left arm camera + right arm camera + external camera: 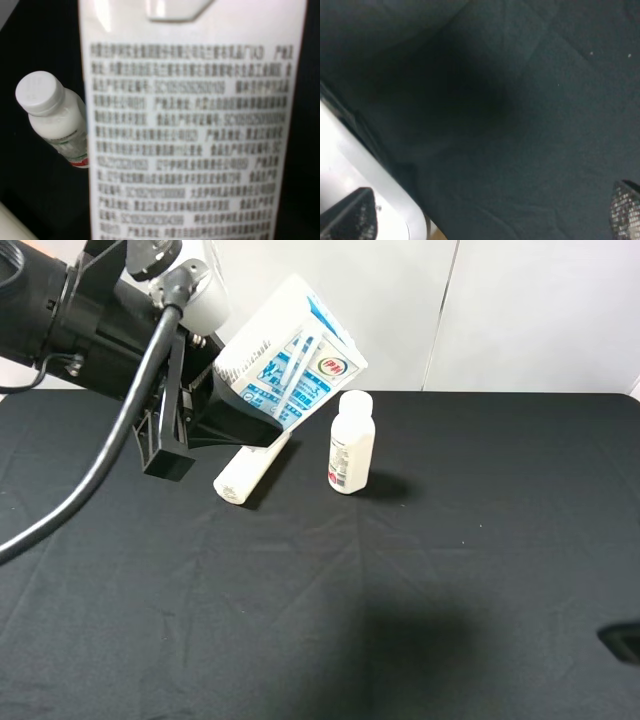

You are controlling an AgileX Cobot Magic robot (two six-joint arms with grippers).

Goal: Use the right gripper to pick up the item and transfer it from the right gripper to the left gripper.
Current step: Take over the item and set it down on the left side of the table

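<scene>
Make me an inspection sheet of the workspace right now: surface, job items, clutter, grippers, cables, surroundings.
Surface: black cloth, lightly wrinkled.
Job's things: carton held off the cloth, tilted, in the left gripper.
Clutter: capped bottle standing upright; white tube lying beside it, not touching it.
Grippers: left gripper shut on the carton; right gripper has its fingers wide apart with nothing between them.
Cables: grey cable hangs from the left arm and runs off the left edge of the high view.
Surroundings: white wall behind the table; nothing else seen.
</scene>
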